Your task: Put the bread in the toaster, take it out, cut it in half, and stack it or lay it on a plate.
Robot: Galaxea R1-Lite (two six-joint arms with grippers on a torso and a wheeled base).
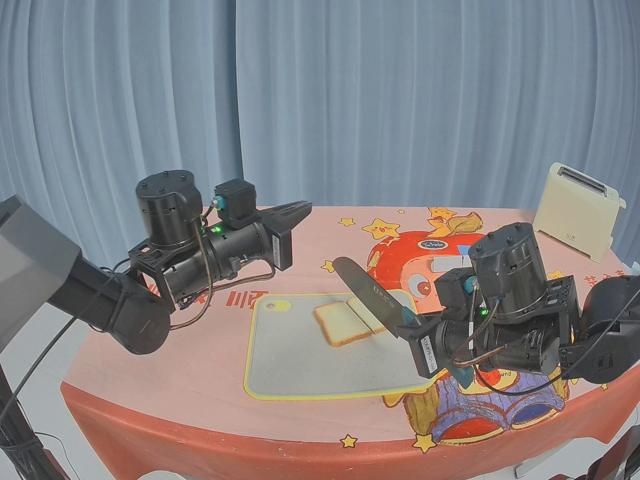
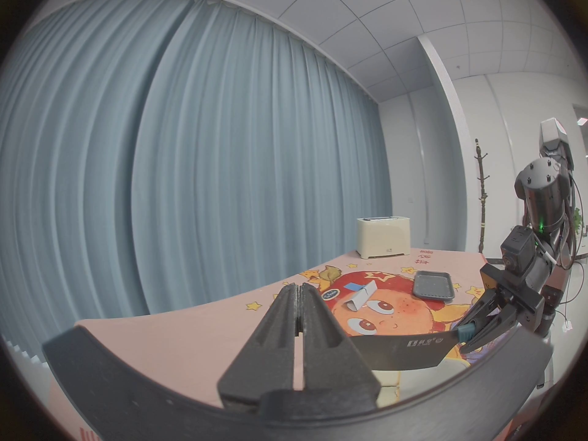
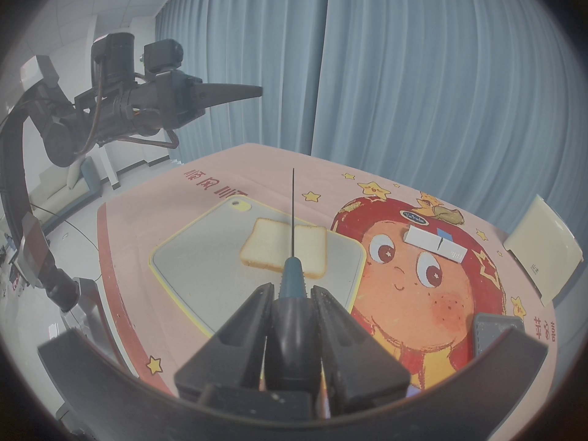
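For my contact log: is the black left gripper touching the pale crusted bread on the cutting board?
Apart. The head view shows the left gripper raised in the air, well clear of the bread.

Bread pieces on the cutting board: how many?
2. One bread half lies on the cutting board; the other half touches it on the toaster side, partly behind the knife.

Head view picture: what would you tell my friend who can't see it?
The robot's right tool holds a knife, blade slanted over the bread on a cutting board. The left tool hangs shut over the left side of the pink table, and a cream toaster stands far right.
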